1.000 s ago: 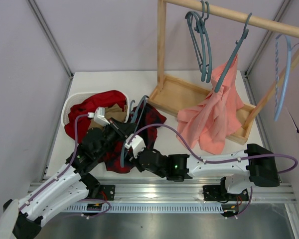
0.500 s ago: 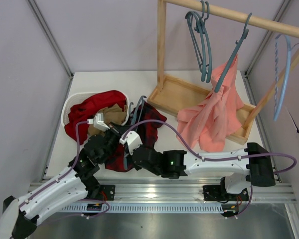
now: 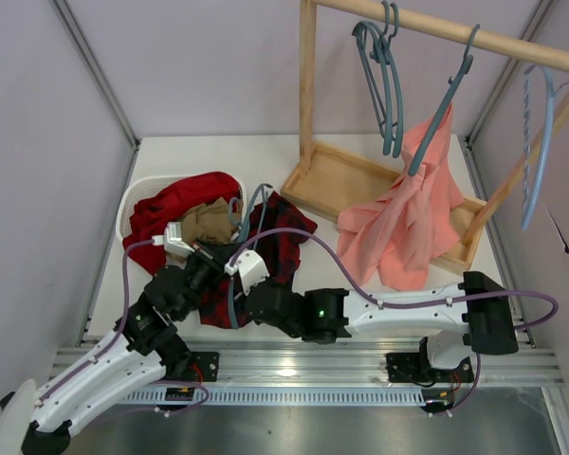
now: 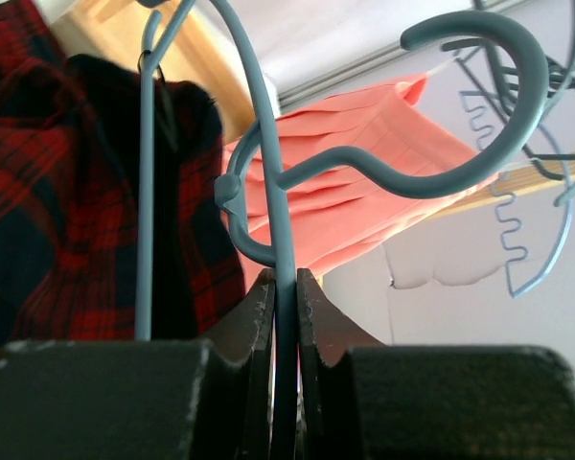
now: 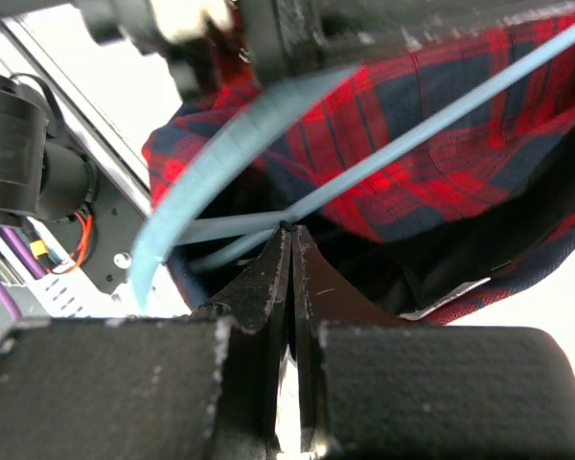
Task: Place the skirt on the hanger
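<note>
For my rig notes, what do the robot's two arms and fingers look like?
The left arm and right arm are white-shelled links with black joints, each trailing a purple cable. The right arm's wrist has a green light. The fingers are black, tapered wedges.

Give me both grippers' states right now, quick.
Left gripper: closed on the hanger.
Right gripper: closed, tips at the skirt; whether it pinches cloth cannot be told.

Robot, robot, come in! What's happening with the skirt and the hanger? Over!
Left gripper clamped on hanger. Right gripper shut, close to skirt. Skirt crumpled on table, hanger across it. Red garment piled alongside.
</note>
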Action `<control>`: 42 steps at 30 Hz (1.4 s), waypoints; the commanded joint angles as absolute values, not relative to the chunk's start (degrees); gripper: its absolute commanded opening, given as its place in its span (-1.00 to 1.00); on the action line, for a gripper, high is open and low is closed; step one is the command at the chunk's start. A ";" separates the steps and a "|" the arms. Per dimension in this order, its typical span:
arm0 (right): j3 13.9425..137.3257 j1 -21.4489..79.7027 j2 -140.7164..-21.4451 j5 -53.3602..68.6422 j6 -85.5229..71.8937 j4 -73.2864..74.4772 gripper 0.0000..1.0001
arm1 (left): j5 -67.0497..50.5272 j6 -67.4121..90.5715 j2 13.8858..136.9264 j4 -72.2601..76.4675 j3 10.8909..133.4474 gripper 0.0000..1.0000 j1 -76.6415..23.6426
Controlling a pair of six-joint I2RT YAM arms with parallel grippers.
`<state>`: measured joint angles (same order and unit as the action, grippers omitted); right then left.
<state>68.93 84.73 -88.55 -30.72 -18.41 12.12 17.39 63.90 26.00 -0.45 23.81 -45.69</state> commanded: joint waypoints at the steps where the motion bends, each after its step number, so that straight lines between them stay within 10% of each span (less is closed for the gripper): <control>1: 70.76 86.04 -88.77 -35.15 -18.81 10.20 -1.00 | 17.84 67.23 25.05 -8.60 28.29 -0.96 -46.14; 42: 53.17 90.53 -74.88 -34.11 -14.24 -11.69 -1.00 | 18.90 62.23 34.10 -3.54 32.62 -0.92 -46.05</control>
<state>52.71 89.71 -77.58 -36.53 -15.70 -7.16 19.73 64.20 33.47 -10.57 34.44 -45.76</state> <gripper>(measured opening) 0.014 0.144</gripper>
